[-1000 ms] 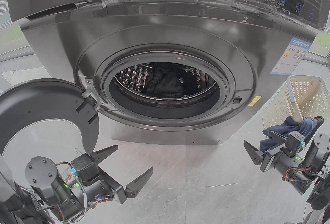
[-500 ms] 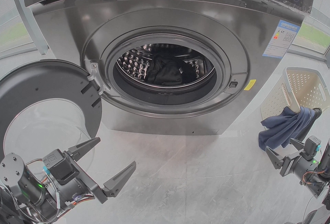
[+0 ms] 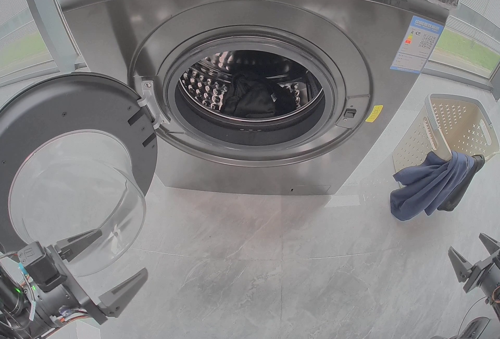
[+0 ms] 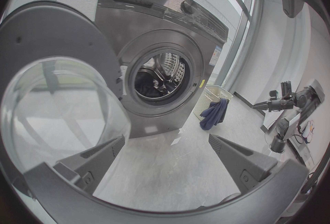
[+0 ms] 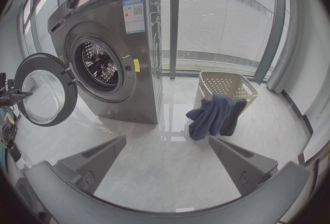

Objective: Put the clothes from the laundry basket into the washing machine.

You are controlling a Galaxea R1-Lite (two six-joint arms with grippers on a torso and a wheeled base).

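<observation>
Withdrawn: left gripper [image 3: 122,253], right gripper [image 3: 465,242], both wide, empty. Loaded: black garment [image 3: 252,98] in grey washing machine [image 3: 260,7]. Remaining: navy cloth [image 3: 427,189] draped on beige perforated basket [image 3: 458,121], 3 o'clock.

Right gripper [image 3: 466,244] cut by view edge; dark garment [image 3: 461,191] mostly behind blue garment [image 3: 424,191]

The floor [image 3: 271,256] is pale grey marbled tile, glossy with daylight, and thin joints cross the lower half of the frame. A light window post [image 3: 44,7] rises at the upper left, and green ground [image 3: 466,51] shows through glass at the upper right. Tall windows [image 5: 223,28] face a grey slatted building [image 5: 220,1]. A pale curtain [image 5: 287,59] hangs beside them, above a dark skirting [image 5: 296,113].
</observation>
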